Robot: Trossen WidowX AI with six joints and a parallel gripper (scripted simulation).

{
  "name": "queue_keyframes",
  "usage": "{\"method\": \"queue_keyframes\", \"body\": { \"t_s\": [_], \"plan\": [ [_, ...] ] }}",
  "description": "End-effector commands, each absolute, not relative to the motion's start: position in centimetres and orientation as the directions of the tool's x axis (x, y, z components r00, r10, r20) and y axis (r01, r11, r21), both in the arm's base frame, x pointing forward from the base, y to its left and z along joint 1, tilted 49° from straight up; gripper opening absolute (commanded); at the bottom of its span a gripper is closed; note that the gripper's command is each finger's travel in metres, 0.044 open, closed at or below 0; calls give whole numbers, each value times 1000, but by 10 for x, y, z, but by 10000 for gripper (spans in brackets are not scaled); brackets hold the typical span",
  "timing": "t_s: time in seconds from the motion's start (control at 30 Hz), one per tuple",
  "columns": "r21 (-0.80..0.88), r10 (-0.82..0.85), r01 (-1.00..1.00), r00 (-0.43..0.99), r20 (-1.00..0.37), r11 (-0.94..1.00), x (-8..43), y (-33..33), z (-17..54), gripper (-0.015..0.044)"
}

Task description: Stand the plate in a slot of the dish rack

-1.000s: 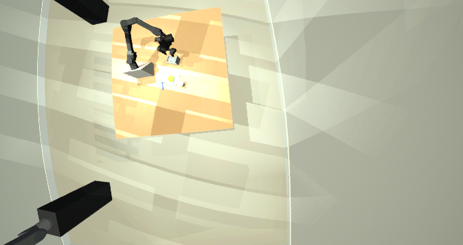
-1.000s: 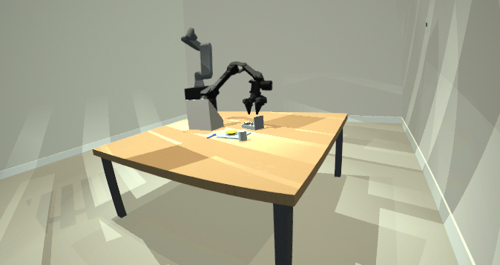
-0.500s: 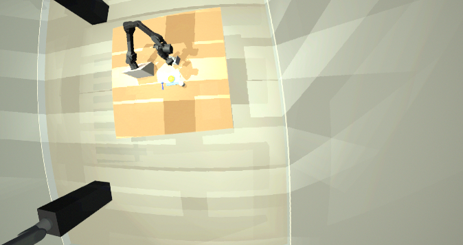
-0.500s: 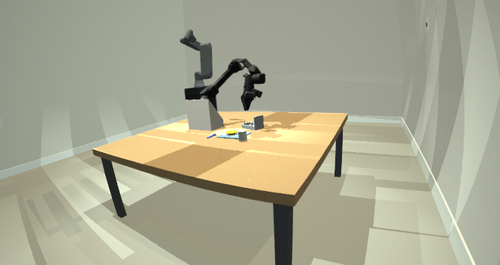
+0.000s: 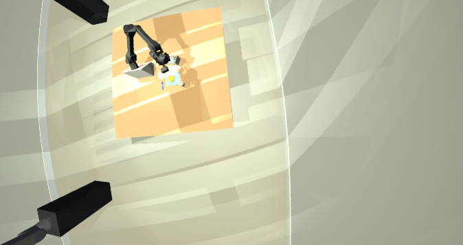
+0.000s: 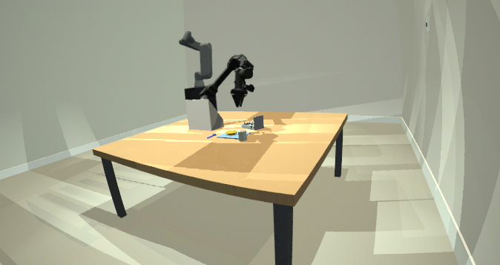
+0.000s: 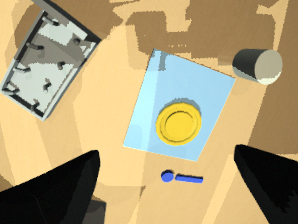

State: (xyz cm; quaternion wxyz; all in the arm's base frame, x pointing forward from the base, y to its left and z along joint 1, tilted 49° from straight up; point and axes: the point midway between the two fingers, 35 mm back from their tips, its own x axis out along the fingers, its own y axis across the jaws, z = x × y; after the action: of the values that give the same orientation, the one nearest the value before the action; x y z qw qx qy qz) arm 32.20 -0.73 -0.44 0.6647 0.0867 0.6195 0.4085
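a round yellow plate with a raised rim is seen lying flat on a thin light-blue rectangular mat, placed on a wooden table. the black two-finger gripper is held above the table, fingers pointed downward and spread wide apart; nothing is clamped between them. in the wrist view, the plate is framed between the fingertips, with no contact made. a pale grey dish rack with short dark rails and a raised grey end panel is positioned near the mat, apart from it; no plate is stood in its slots. a grey cylinder is noted upright just beside the mat. a small blue spoon-shaped object is found near another edge of the mat, flat on the wood.
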Motion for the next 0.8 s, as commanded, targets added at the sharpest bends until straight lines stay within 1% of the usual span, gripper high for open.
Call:
{"method": "queue_keyframes", "body": {
  "t_s": [0.0, 0.27, 0.4, 0.47, 0.67, 0.77],
  "plan": [
    [667, 679, -328, -93, -728, 669, 318, -27, -13, 400],
    [744, 741, -75, -62, -668, 664, 305, -69, -31, 400],
    [749, 746, -53, -58, -663, 661, 304, -73, -33, 400],
    [747, 745, -53, -59, -664, 662, 305, -65, -41, 400],
    [750, 748, -53, -58, -661, 659, 295, 8, -100, 400],
    [752, 749, -53, -58, -659, 657, 293, 15, -106, 400]
  ]
}}
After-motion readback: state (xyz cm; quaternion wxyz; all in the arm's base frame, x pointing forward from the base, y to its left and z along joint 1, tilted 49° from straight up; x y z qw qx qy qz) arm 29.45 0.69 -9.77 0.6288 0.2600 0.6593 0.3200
